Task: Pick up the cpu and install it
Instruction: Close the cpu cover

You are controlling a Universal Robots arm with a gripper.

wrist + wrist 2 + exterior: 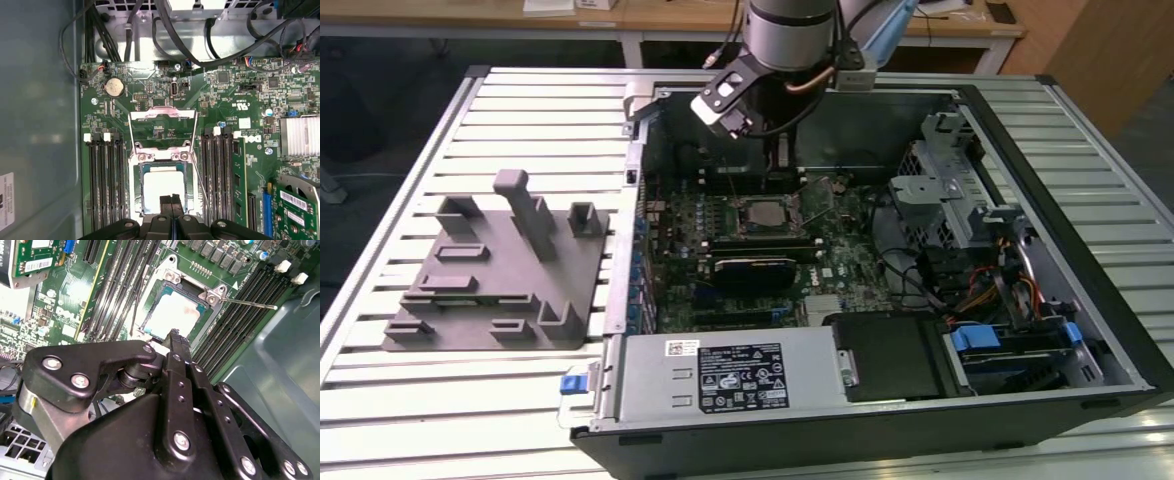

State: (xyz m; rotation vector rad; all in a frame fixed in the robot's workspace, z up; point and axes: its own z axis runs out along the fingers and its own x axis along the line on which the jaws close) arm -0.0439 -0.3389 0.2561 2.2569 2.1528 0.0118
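The cpu (161, 189), a small square chip with a pale silvery top, lies flat in the open motherboard socket (136, 192), also seen as the cpu (172, 315) and the cpu (761, 212). The socket's metal load plate (161, 116) is flipped up and its thin lever (250, 302) stands free. My gripper (171, 200) hovers just above one edge of the chip, its two black fingers pressed together with nothing between them. In the second wrist view the gripper (175, 335) points down at that edge. In the exterior view the gripper (782, 160) hangs inside the case.
The open computer case (1107, 330) lies on a slatted metal table (520, 110). A grey fixture (494, 270) stands at the exterior view's left. Memory slots (105, 180) flank the socket. A power supply (720, 375), drive cage (961, 190) and cables (220, 35) crowd the case.
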